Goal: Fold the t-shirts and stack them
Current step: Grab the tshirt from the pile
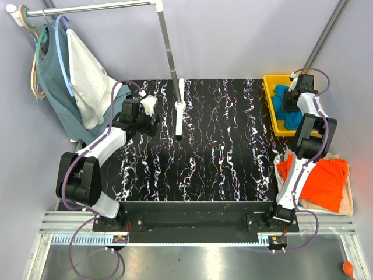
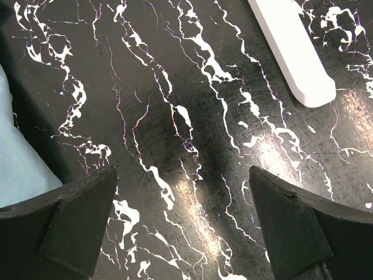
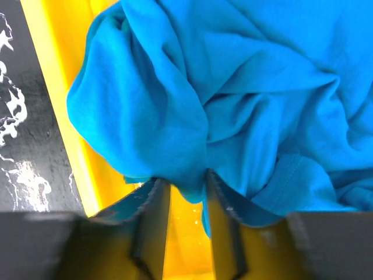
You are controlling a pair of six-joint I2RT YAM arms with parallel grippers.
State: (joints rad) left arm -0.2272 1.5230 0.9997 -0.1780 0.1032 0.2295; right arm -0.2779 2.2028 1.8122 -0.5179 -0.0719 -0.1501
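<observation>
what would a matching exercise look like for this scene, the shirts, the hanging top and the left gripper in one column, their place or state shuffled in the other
Things
1. teal-blue t-shirt
2. orange t-shirt
3. grey-green top
4. left gripper

Place or state
a. hanging from the rail
b. open above the marbled table
c. in the yellow bin
d. lying on cream cloth

Pairs: 1-c, 2-d, 3-a, 4-b
</observation>
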